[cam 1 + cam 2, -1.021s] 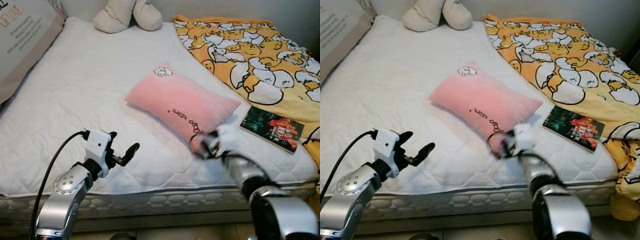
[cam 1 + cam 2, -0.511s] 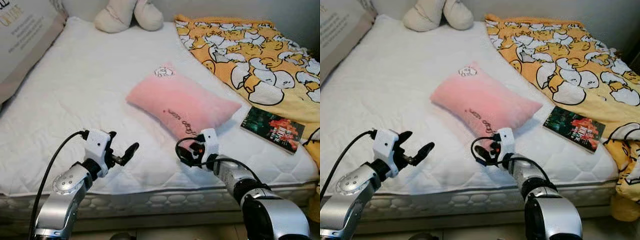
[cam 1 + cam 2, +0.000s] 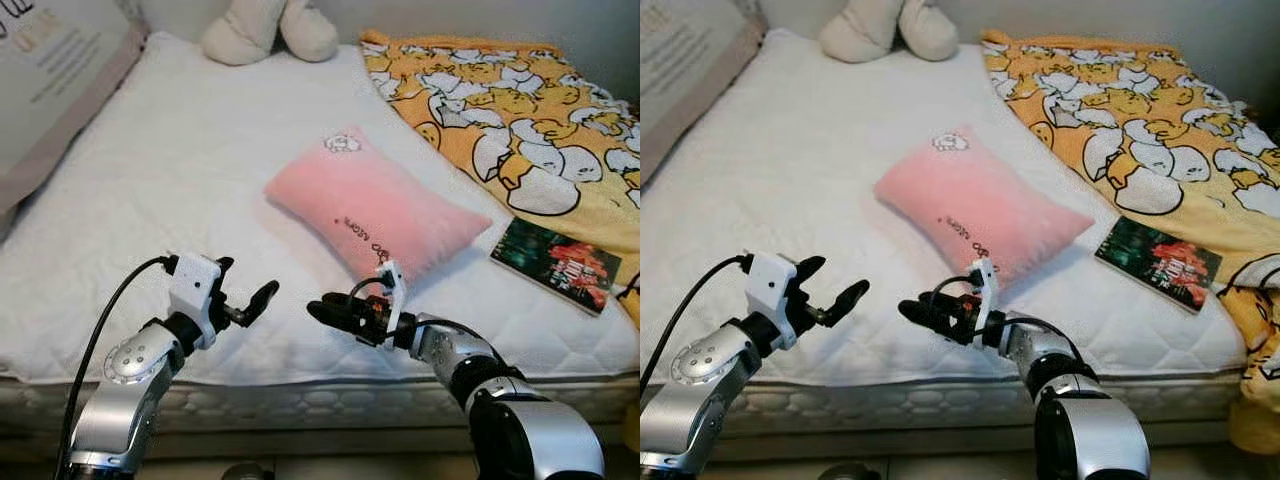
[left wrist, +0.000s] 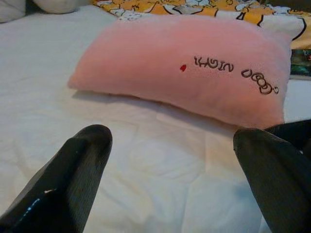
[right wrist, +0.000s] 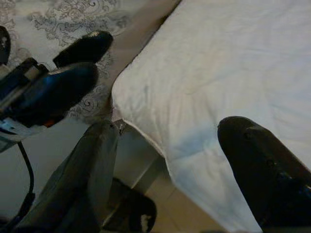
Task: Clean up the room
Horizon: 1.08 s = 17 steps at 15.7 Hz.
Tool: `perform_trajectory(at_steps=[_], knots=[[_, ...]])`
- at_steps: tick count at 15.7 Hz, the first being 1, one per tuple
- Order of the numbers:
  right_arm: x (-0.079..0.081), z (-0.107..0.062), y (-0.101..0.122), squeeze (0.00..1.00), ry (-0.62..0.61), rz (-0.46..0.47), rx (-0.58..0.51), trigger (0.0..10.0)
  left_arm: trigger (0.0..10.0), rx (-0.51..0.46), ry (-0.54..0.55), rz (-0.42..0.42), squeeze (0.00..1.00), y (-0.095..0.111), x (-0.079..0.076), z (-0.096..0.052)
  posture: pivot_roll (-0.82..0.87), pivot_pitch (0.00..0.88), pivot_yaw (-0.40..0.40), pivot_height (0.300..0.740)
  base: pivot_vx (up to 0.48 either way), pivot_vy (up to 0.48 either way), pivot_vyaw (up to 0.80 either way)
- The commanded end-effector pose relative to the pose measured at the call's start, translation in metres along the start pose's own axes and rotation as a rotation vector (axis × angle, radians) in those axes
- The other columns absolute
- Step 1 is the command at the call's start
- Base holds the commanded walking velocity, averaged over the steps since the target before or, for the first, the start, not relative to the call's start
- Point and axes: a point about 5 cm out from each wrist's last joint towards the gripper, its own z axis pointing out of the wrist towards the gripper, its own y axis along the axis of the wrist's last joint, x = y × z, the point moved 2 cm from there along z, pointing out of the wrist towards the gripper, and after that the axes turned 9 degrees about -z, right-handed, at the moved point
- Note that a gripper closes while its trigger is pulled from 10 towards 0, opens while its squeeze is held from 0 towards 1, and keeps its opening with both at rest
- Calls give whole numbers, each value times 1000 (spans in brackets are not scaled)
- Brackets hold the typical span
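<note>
Your two pincers hover over the near edge of the bed: the left pincer has its fingers spread and empty, and the right pincer points across toward it, fingers likewise spread with nothing between them. You have one pink pillow lying flat mid-mattress, just beyond the right pincer and not touching it; one book to its right near the mattress edge; one yellow duck-print blanket along the bed's right side; one cream plush toy at the head, cut off by the frame top; and one large printed cushion at the left, also cropped. The pillow's stitched lettering is too small to read from your head views. Since a second ago, your right pincer has swung leftward away from the pillow's near corner, while your left pincer has stayed put.
</note>
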Motion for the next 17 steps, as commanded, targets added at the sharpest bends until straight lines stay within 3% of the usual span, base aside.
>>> perform_trajectory(at_steps=[1, 2, 3, 4, 5, 6, 9, 11, 12, 14, 17], knots=[[-12, -6, 17, 0, -122, -135, -48, 10000, 10000, -3, 5, 14, 0, 3, 3, 0, 112, 0, -12, 740, 0, 0, 0], [-19, -8, 24, 0, -216, -192, -67, 10000, 10000, -6, 8, 14, 0, 3, 3, 1, 112, 0, -12, 740, 0, 0, 0], [-35, -20, 35, 0, -428, -293, -83, 10000, 10000, -11, 10, 13, 0, 3, 2, 1, 109, 0, -16, 740, 0, 0, 0], [-49, -37, 46, 0, -622, -345, -101, 10000, 10000, -13, 9, 11, 0, 2, 1, 1, 107, 0, -16, 740, 0, 0, 0], [-55, -46, 49, 0, -700, -346, -128, 10000, 10000, -13, 5, 10, 0, 1, -1, 0, 109, 0, -17, 740, 0, 0, 0], [-56, -50, 49, 1000, -718, -328, -160, 10000, 10000, -14, 4, 8, 0, 1, -2, 0, 113, 0, -21, 740, 0, 0, 0], [-60, -75, 44, 1000, -895, -361, -277, 10000, 10000, -13, 1, -3, 0, 0, -4, -3, 115, 0, -20, 740, 0, 0, 0], [-60, -80, 30, 1000, -951, -341, -257, 10000, 10000, -4, -5, -5, 0, -2, -4, -4, 110, 0, -13, 740, 0, 0, 0], [-64, -82, 7, 1000, -1001, -217, -173, 10000, 10000, 6, -14, -1, 0, -3, -4, -5, 108, 0, -9, 740, 0, 0, 0], [-58, -72, -15, 1000, -905, -146, -84, 10000, 10000, 11, -24, -33, 0, -2, -3, -5, 108, 0, -7, 740, 0, 0, 0], [-55, -61, -24, 1000, -857, -87, -47, 10000, 10000, 18, -76, -61, 0, -1, -8, -6, 114, 0, -3, 740, 0, 0, 0]])
